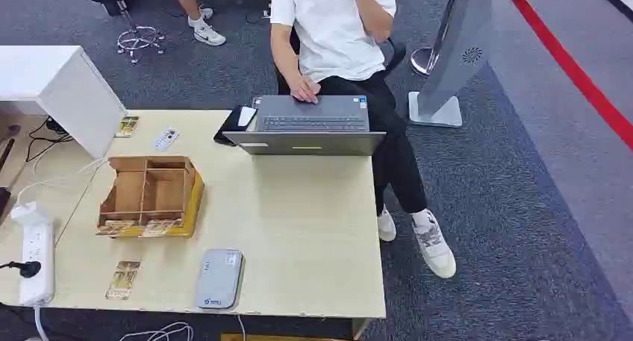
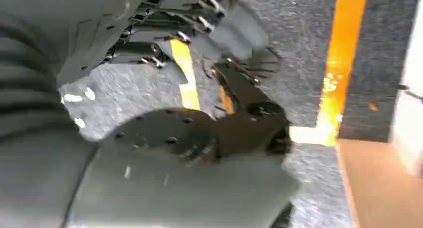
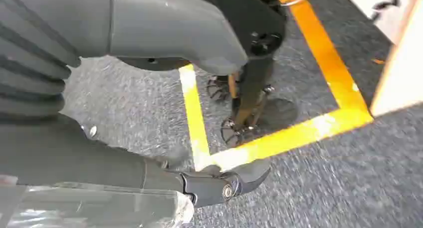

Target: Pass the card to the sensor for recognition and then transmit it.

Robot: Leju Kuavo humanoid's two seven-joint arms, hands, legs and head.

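Lying flat near the table's (image 1: pixel 313 229) front edge, the card (image 1: pixel 123 280) sat just left of the grey sensor (image 1: pixel 218 278), apart from it. Behind them stood a cardboard organizer (image 1: pixel 149 195), and a person typed on a laptop (image 1: pixel 310 124) at the far side. The left hand (image 2: pixel 199 88) hung over carpet, blurred, its grasp impossible to tell; the right hand (image 3: pixel 199 113) hung fingers apart, seemingly holding nothing.
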